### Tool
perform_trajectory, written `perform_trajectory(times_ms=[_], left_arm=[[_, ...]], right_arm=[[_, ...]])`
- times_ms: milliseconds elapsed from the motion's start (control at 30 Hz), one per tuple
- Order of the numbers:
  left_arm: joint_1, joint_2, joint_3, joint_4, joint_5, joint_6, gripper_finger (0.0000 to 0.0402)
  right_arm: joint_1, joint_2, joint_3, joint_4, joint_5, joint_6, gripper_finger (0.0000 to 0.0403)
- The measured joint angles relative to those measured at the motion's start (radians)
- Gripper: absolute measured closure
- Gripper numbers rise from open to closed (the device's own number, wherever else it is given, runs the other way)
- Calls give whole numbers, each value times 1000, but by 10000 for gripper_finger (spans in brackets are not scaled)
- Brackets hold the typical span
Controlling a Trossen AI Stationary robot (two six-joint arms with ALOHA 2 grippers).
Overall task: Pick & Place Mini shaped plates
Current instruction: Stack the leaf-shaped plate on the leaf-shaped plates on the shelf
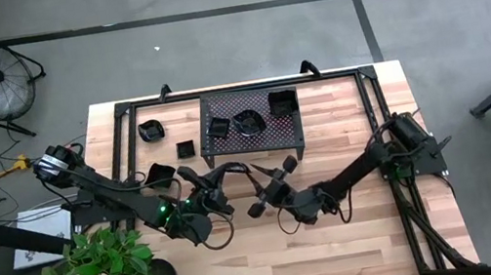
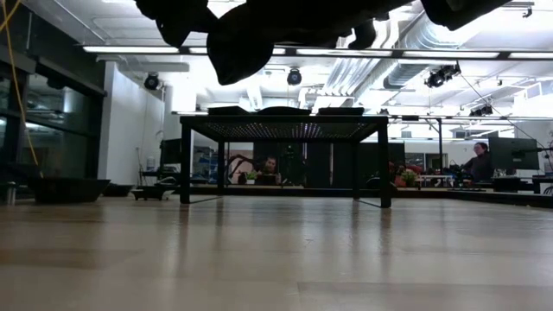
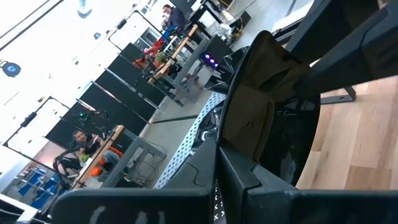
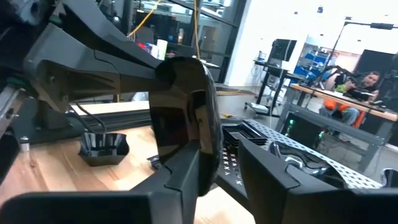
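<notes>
1. High view: glossy black mini shaped plates (image 1: 240, 123) sit on a black perforated mesh rack (image 1: 296, 129) at the bench's far side; others (image 1: 151, 130) lie left of it.
2. Left gripper (image 1: 235, 171) jaws closed on a glossy black plate (image 3: 261, 112).
3. Right gripper (image 1: 272, 181) jaws are closing on a glossy black rounded plate (image 4: 186, 118).

An open-plan lab is indicated: exposed ceiling ducts (image 2: 432, 39), monitor-laden desks (image 2: 510, 177) with seated people (image 4: 364, 84), concrete floor (image 1: 213, 54).
</notes>
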Motion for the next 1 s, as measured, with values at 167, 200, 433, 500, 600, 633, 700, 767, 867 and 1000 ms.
perform_trajectory(times_ms=[167, 200, 433, 500, 600, 633, 700, 767, 867, 1000], left_arm=[[0, 4, 0, 0, 4, 0, 401], [0, 4, 0, 0, 9, -1, 401], [0, 4, 0, 1, 11, -3, 401], [0, 4, -1, 0, 7, -2, 401], [0, 4, -1, 0, 8, -2, 401], [0, 4, -1, 0, 12, -2, 401], [0, 4, -1, 0, 16, -2, 401], [0, 4, -1, 0, 23, 0, 401], [0, 4, -1, -1, 33, 36, 400], [-1, 3, -1, 1, 63, 131, 381]], right_arm=[[7, 0, 0, 0, 24, -5, 328], [7, 0, 0, 0, 23, -5, 335], [2, 0, 0, -1, -16, 0, 375], [-3, 0, -1, 0, -29, 4, 385], [-7, -1, -2, -1, -25, 3, 398], [-8, -1, -2, -1, -22, 2, 399], [-7, -1, -2, -1, -17, 1, 400], [-6, -1, -2, -2, -15, -2, 401], [-6, -1, -2, -2, -15, 3, 402], [-6, -1, -2, -3, -18, 5, 402]])
